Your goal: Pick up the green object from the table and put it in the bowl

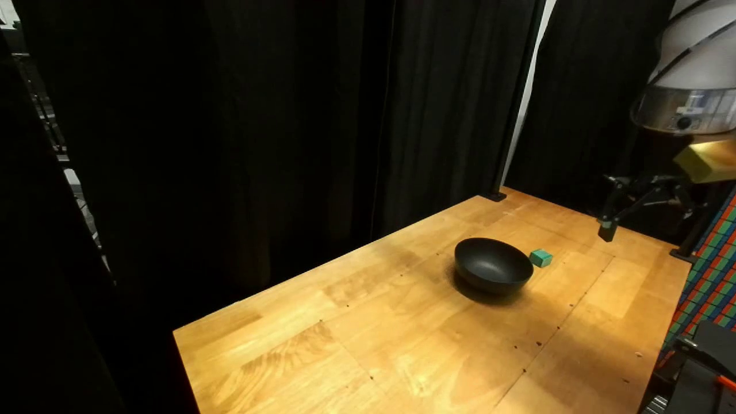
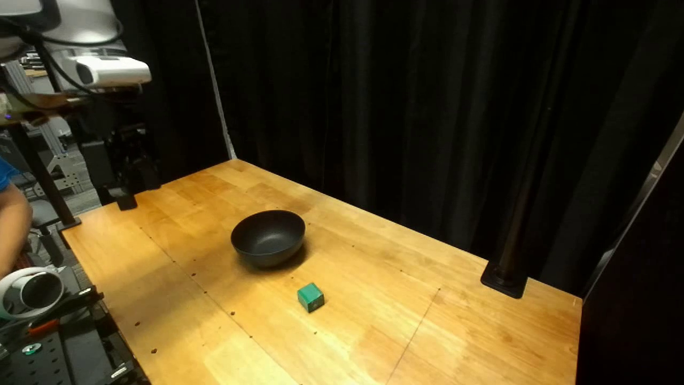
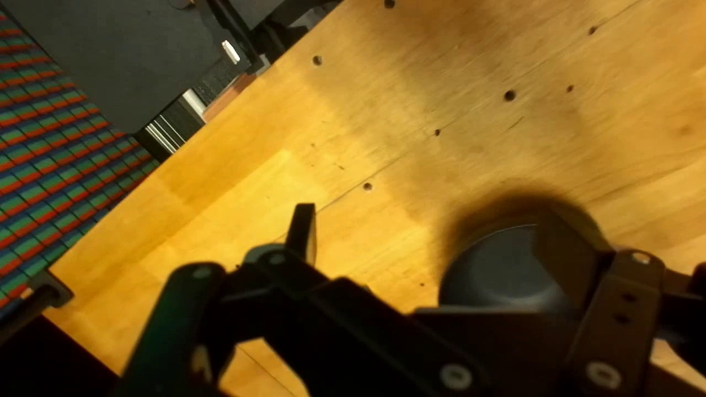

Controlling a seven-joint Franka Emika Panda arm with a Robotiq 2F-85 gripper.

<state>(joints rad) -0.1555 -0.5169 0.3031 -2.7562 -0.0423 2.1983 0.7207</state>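
The green object is a small green cube on the table (image 1: 414,345), beside the bowl; it shows in both exterior views (image 1: 540,258) (image 2: 310,297). It does not show in the wrist view. The round black bowl stands upright on the table in both exterior views (image 1: 493,267) (image 2: 269,239), with nothing seen inside. In the wrist view the bowl (image 3: 496,270) is partly hidden behind one finger and the gripper's body. My gripper (image 3: 438,245) is open, fingers wide apart, with nothing between them. It hangs well above the table, apart from cube and bowl, in an exterior view (image 2: 139,192).
Black curtains (image 2: 395,133) line the back of the table. A black post base (image 2: 504,278) is fixed near the table's edge. A dark side stand (image 2: 75,347) with a white cylinder (image 2: 40,291) adjoins the table. A person's arm (image 2: 13,224) shows beyond it.
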